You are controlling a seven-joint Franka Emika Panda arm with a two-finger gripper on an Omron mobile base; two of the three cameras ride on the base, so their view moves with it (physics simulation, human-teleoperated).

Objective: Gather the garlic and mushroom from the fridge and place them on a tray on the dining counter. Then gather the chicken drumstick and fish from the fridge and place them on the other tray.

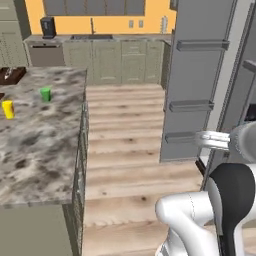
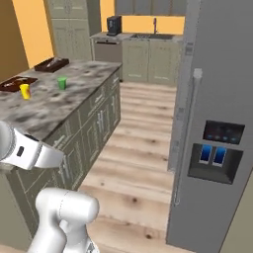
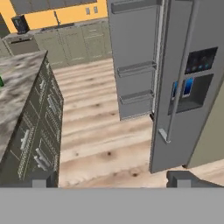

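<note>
The tall grey fridge [image 3: 192,109] stands ahead of my gripper [image 3: 113,181], whose two dark fingertips [image 3: 41,179] sit wide apart, open, with only floor between them. The fridge's left door [image 1: 195,80] is swung open and shows its inner door shelves [image 3: 136,68]. The right door carries a dispenser panel [image 2: 221,150] and a long bar handle [image 3: 177,87]. The dining counter [image 2: 54,106] lies to the left. On its far end sit the flat reddish-brown tray [image 2: 17,83] and the deeper dark-brown other tray [image 2: 52,64]. Garlic, mushroom, chicken drumstick and fish are out of view.
A green cup [image 2: 62,83] and a yellow cup [image 2: 24,91] stand on the counter near the trays. Wooden floor [image 1: 125,150] runs between counter and fridge. Olive cabinets with a sink [image 1: 92,37] and a coffee machine [image 2: 114,24] line the orange back wall.
</note>
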